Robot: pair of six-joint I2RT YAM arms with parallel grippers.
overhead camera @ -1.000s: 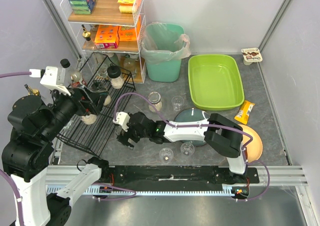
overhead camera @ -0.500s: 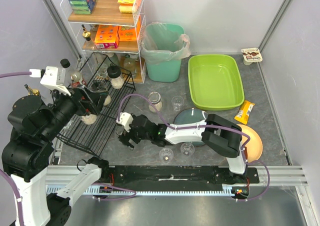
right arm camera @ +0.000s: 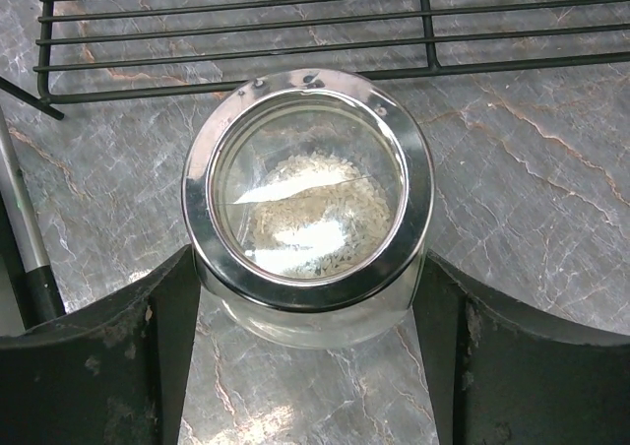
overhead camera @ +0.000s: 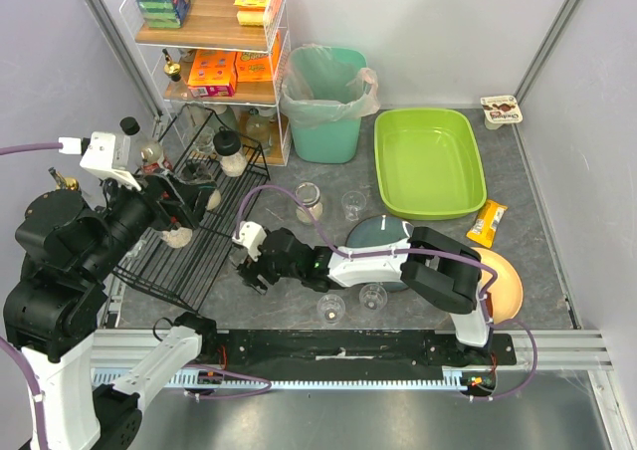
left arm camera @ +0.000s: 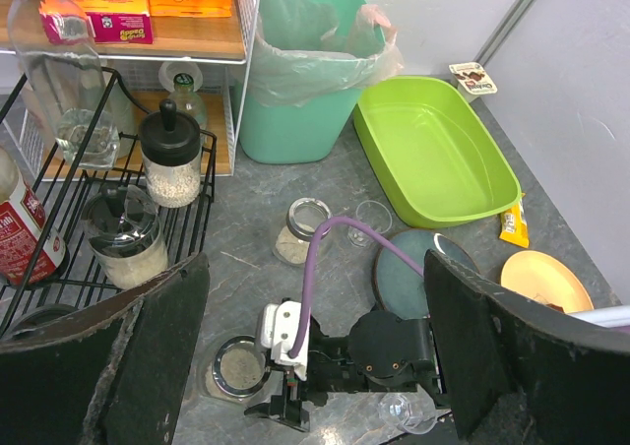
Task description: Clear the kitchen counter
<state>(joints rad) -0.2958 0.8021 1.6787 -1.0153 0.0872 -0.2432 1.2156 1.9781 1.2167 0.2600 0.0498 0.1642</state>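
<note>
The right gripper (right arm camera: 307, 268) is low on the kitchen counter (right arm camera: 512, 169), with one finger on each side of a small glass jar (right arm camera: 307, 204). The fingers look right against the glass, but I cannot tell if they are squeezing it yet. The jar stands on the left part of the counter, toward its near edge, just beside the black wire rack (right arm camera: 246, 22).

The jar is probably hard, smooth and a bit slippery, and it could break if dropped. It holds only a little rice, so it should be light. The best place to hold it looks like the round glass sides, under the shiny lid.

The rack is very close, so lifting straight up seems safest. Some clear cups (overhead camera: 330, 308) stand near on the right. The left gripper (left arm camera: 315, 268) hangs high, wide apart and empty.
</note>
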